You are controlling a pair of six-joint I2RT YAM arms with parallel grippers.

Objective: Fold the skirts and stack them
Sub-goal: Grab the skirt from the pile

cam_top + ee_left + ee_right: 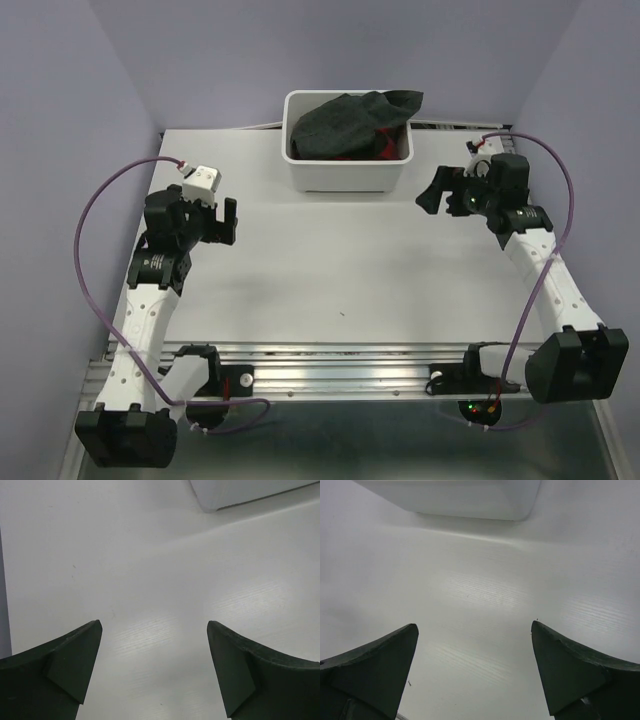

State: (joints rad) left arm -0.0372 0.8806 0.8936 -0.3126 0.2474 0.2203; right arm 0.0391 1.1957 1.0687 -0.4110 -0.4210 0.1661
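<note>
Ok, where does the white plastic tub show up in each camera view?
Top external: white plastic tub at the table's far middle, dark grey skirt heaped inside.
Left wrist: the tub's corner, top right.
Right wrist: the tub's wall along the top edge.
Shared landmark: the white tabletop.

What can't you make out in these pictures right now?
Top view: the plaid skirt is almost wholly buried under the grey skirt; only a red sliver shows.
Top view: the tub walls hide the cloth lower down.
Both wrist views: the tub is cut off by the top edge, its contents unseen.
</note>
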